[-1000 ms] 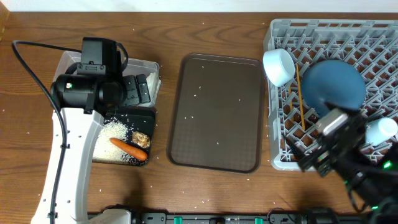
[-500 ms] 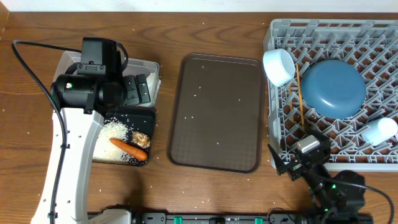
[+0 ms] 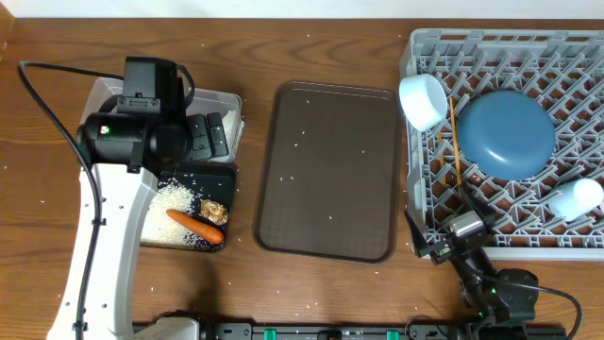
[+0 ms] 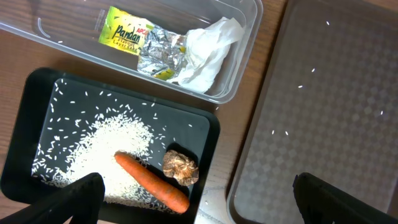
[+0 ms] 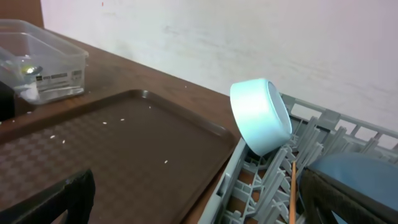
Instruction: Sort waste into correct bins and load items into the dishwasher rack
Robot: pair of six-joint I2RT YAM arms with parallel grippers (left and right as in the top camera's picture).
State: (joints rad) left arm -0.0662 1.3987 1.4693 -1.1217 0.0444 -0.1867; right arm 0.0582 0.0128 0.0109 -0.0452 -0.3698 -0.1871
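Left jaws and right jaws both stand spread, empty. Carrot (image 4: pixel 152 182) and rice (image 4: pixel 118 140) lie in the black tray (image 4: pixel 186 134), the wrapper (image 4: pixel 146 50) in the clear tub (image 4: pixel 249 25). Plate (image 3: pixel 506 132), bowl (image 3: pixel 423 100) and chopsticks (image 3: pixel 454 142) sit in the rack (image 3: pixel 491 40).

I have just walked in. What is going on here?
Two robot arms are sorting waste and loading a rack. Both the left gripper and right gripper are open and empty. The wrapper lies in the tub; carrot, rice and scrap lie in the black tray. The plate, bowl, chopsticks and a cup are in the rack.
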